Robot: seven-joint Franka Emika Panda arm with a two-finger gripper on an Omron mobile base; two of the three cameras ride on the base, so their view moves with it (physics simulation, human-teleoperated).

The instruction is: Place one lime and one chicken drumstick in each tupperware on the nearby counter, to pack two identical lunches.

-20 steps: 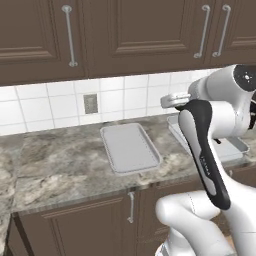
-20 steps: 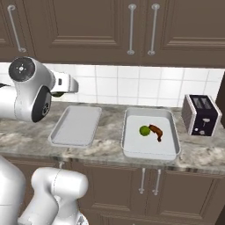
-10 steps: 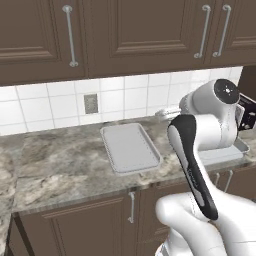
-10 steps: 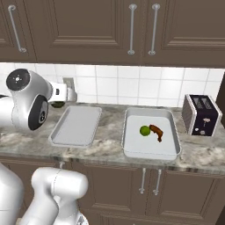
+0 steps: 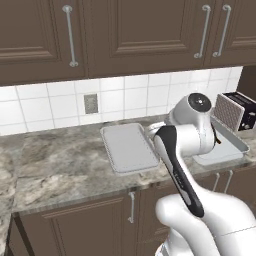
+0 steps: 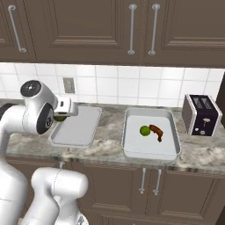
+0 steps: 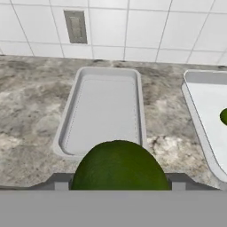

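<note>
My jaws hold a lime (image 7: 119,165) between them, over the near edge of the left tupperware (image 7: 104,111), which sits bare on the counter (image 7: 31,106). From the right base camera the held lime (image 6: 60,117) peeks out by my wrist at that tray's left edge. The right tupperware (image 6: 151,149) has a second lime (image 6: 145,130) touching a chicken drumstick (image 6: 156,132). A toaster (image 6: 201,115) stands far right.
</note>
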